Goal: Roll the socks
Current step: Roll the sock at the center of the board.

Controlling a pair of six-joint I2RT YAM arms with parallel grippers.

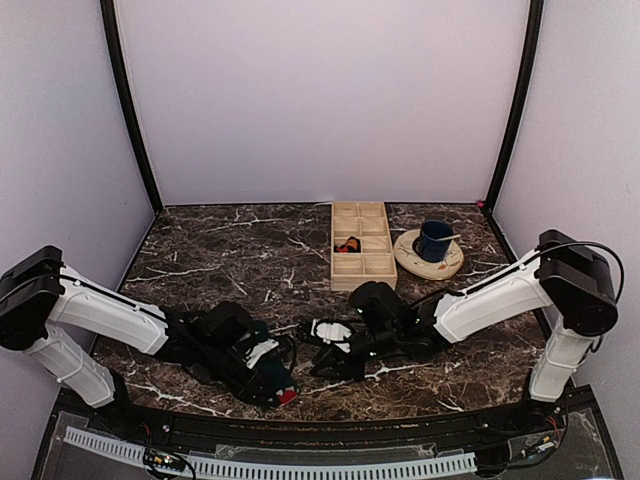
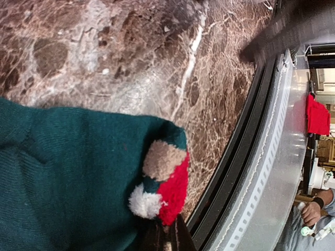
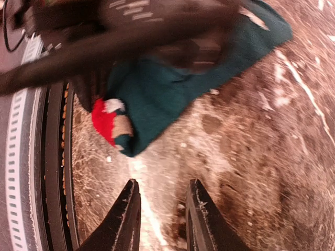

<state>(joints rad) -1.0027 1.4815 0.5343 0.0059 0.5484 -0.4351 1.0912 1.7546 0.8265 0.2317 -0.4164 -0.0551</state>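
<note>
Since the left gripper [image 2: 168,236] sat closed, apparently pinching the teal sock [image 2: 68,172] at the near edge of the table [image 2: 104,52] to anchor it, we noted the right gripper [image 3: 161,206] narrowly parted, empty, close by.

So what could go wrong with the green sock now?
The green sock lies right beside the front edge of the table, so a pull that way might drag it off. The left gripper seems to pinch only its red toe end, so the sock could slip out. The right gripper is open and close to the left one; they might bump.
</note>
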